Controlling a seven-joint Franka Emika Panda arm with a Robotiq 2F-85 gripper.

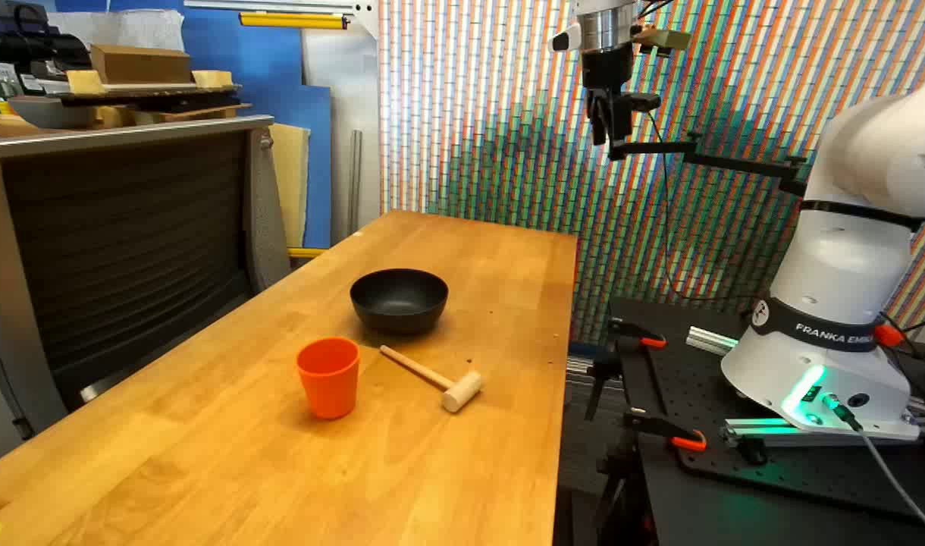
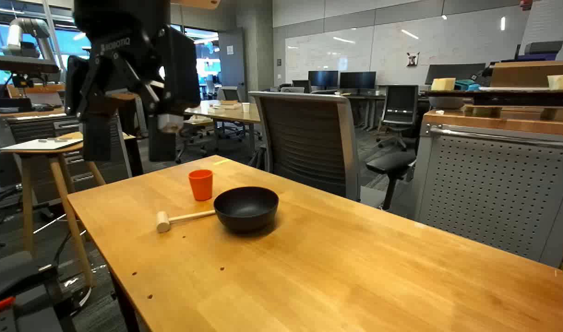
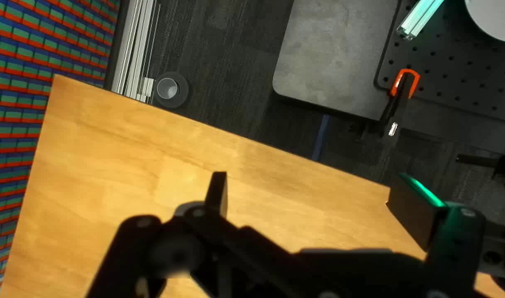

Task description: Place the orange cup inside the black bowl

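The orange cup [image 1: 328, 387] stands upright on the wooden table, beside and apart from the black bowl [image 1: 399, 309]. In an exterior view the cup [image 2: 201, 185] and the bowl [image 2: 246, 216] show again. The bowl sits upright and I see nothing in it. My gripper [image 1: 608, 144] hangs high above the table, well away from both. It is large in an exterior view [image 2: 129, 147], with its two fingers apart and nothing between them. The wrist view shows the open fingers [image 3: 312, 192] over the table; cup and bowl are out of that view.
A wooden mallet [image 1: 436, 381] lies on the table [image 1: 227, 470] close to the cup and bowl. A chair [image 2: 309, 143] stands along one long side of the table. The robot's black base table [image 3: 331, 58] stands across a gap from the wooden table's edge.
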